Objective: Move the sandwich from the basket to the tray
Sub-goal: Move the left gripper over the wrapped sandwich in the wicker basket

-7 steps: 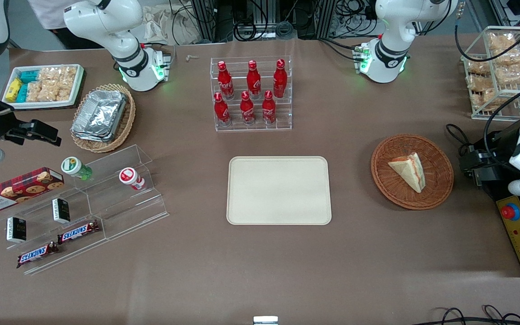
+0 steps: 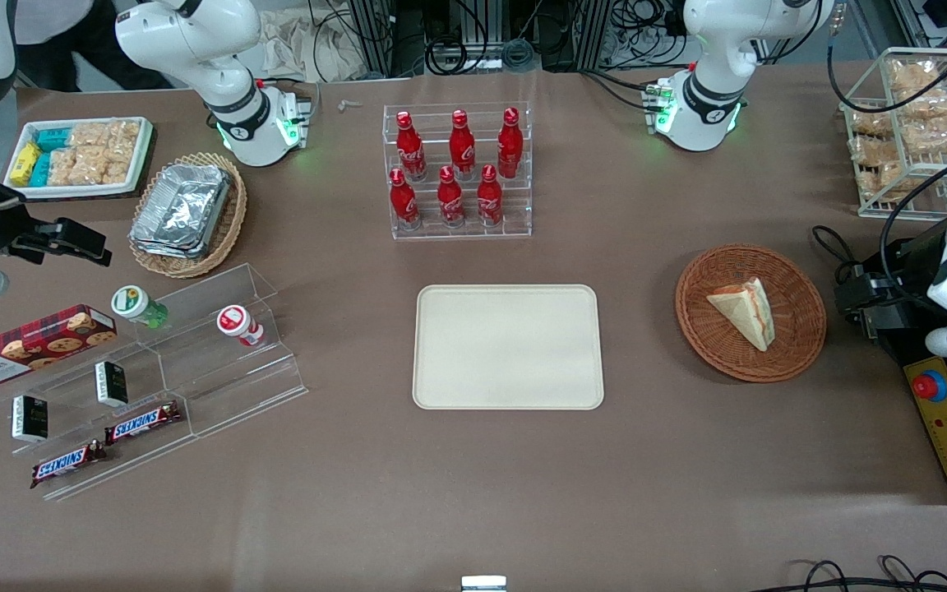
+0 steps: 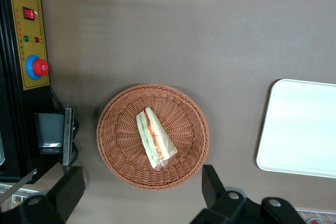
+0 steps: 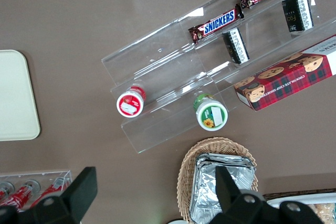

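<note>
Sandwich: triangular wedge, lying in basket, filling edge upward.
Basket: round, woven, on bench toward working arm's end.
Tray: cream, flat, mid-bench, well apart from basket.
Gripper: high above basket, fingers spread wide, holding nothing.
Bottle rack: six red bottles, farther from front camera than tray.

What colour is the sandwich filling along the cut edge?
Red-orange and green on the sandwich, clearest in the left wrist view; the open pincer hangs above the basket.
</note>
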